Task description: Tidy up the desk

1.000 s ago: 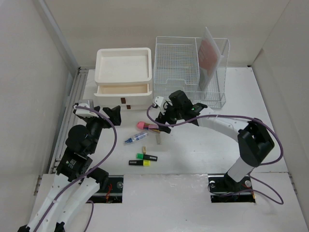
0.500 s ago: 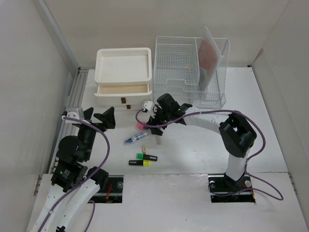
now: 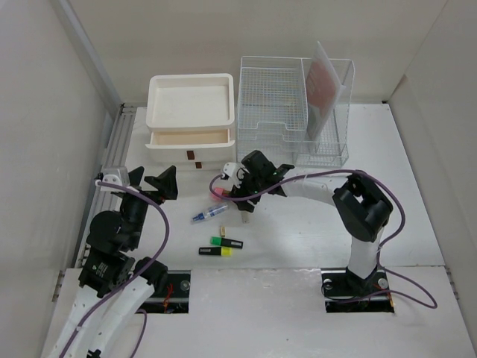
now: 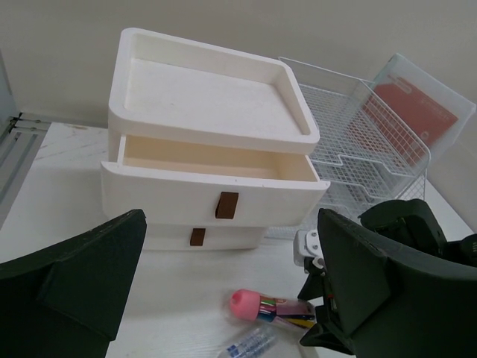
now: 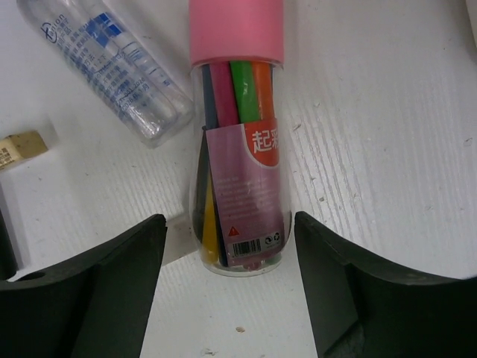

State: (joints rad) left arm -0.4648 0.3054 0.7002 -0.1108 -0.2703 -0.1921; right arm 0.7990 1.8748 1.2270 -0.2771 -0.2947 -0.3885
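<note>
Straddling the pink-capped pen tube [image 5: 237,149] at lower centre of the right-wrist view: right gripper [image 5: 227,224], jaws wide apart, one finger on either side of the tube, neither touching it, nothing held.

Step in hand, by judgement: pick-up of the pen tube, at the approach stage, grasp not yet made.

Next move, by judgement: lowering over the tube, closing across its round body near the label, lifting level to keep it from rolling. Likely home: the open top drawer of the white drawer box [image 3: 191,123], upper left of centre in the top view.

Left gripper [image 4: 231,276]: spread wide, empty, hanging at left of the top view, facing the drawer box.

Surface: desk [image 3: 298,231], flat matte white, filling the middle and lower part of the top view, with faint grain visible close up. Pen tube lying on it at centre, just below the drawer box.

- Beside the tube: clear container with blue print [image 5: 112,74], small tan eraser [image 5: 21,145].
- Lower centre: highlighters [image 3: 221,246].
- Upper centre: wire tray [image 3: 272,97], clear file stand [image 3: 332,112] holding a reddish folder [image 3: 324,78].

Room: pale beige walls [image 3: 45,112] at left, back and right.
</note>
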